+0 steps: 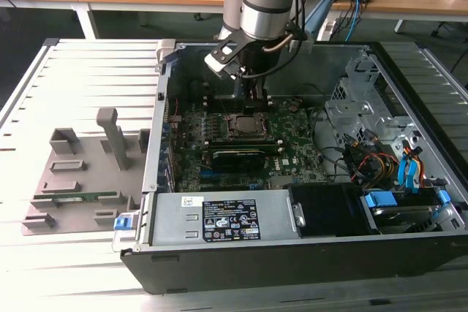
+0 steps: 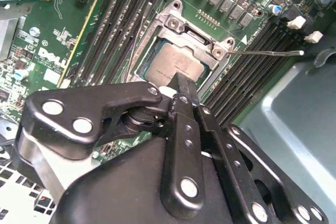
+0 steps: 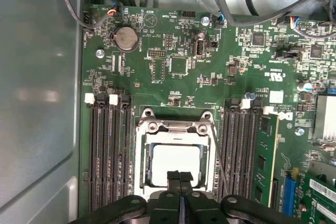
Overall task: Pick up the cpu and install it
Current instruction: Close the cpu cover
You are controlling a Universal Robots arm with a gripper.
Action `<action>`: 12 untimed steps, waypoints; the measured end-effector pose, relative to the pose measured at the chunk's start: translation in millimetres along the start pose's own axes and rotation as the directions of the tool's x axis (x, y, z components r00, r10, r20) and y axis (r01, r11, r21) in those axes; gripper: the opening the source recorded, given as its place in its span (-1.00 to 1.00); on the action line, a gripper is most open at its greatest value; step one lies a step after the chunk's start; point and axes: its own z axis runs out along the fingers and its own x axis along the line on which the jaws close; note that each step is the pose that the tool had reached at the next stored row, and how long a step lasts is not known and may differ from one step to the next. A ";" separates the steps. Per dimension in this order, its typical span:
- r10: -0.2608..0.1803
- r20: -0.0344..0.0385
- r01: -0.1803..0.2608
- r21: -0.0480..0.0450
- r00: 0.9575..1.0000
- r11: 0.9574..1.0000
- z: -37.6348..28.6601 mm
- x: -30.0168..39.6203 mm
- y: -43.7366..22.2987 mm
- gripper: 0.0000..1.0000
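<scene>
The cpu [image 3: 173, 162] lies flat inside the open socket frame [image 3: 176, 127] on the green motherboard, its dull silvery top plate facing up. It also shows in the second wrist view [image 2: 172, 64] and the exterior view [image 1: 246, 124]. My gripper [image 3: 180, 178] hangs just above the cpu's near edge, black fingers pressed together with nothing between them. In the second wrist view the gripper [image 2: 181, 83] has its tip over the plate's rim. A thin socket lever [image 2: 268, 53] sticks out beside the frame. In the exterior view the gripper [image 1: 251, 104] reaches down into the computer case.
Rows of memory slots [image 3: 107, 150] flank the socket on both sides. The case's grey wall [image 3: 37, 103] stands close by. Cables and a drive cage [image 1: 358, 107] fill the exterior view's right, and the power supply [image 1: 219, 217] is in front. A grey fixture plate [image 1: 73, 173] lies outside.
</scene>
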 end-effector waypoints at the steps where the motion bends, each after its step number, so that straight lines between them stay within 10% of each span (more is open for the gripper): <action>1: 0.000 0.000 0.000 0.000 1.000 1.000 -2.1 -0.1 -0.1 -0.79; 12: 0.000 0.000 0.000 0.000 1.000 1.000 -23.4 -1.0 -1.1 -0.79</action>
